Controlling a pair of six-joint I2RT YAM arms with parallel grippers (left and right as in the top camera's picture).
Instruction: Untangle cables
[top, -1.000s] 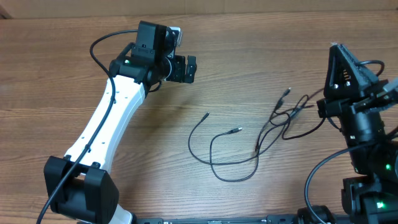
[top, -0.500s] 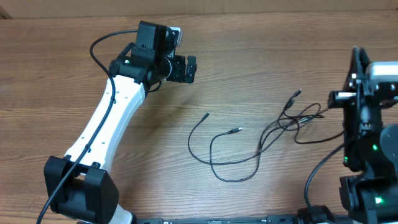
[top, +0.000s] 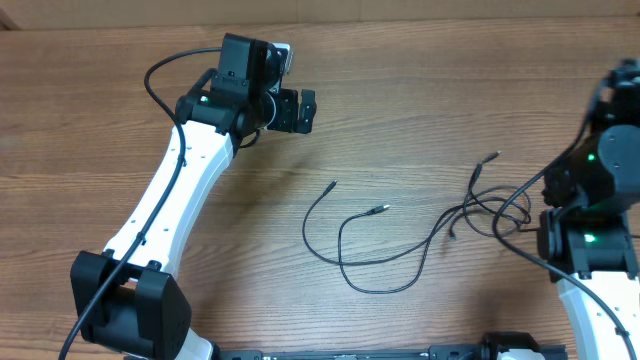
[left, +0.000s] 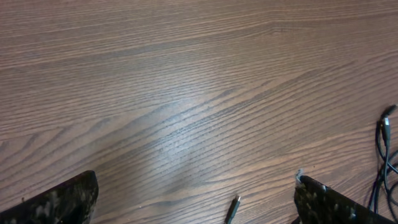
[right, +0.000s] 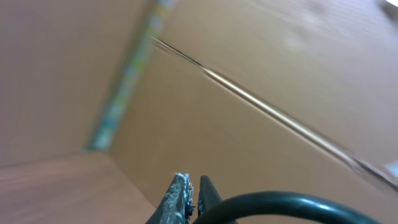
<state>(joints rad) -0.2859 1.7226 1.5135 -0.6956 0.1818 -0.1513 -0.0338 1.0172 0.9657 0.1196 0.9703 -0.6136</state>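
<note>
Thin black cables (top: 400, 255) lie on the wooden table, loops in the middle and a tangle (top: 490, 205) at the right. One plug end (top: 333, 185) points up-right, a silvery tip (top: 383, 209) lies beside it, and another plug (top: 492, 156) sticks out at the upper right. A strand rises toward my right arm (top: 600, 170). My right gripper (right: 193, 183) is shut and points at a cardboard wall; its fingers are hidden in the overhead view. My left gripper (top: 297, 110) is open and empty over bare table near the middle; a plug end (left: 234, 206) shows between its fingers.
A cardboard wall (top: 400, 10) runs along the table's far edge. The white left arm (top: 180, 190) stretches diagonally across the left side. A thick black wire (right: 292, 205) crosses the right wrist view. More cable (left: 382, 143) shows at the left wrist view's right edge.
My right arm has swung to the right and tipped up, dragging the tangle and its plug ends rightward and stretching the loops. The left arm has not moved.
</note>
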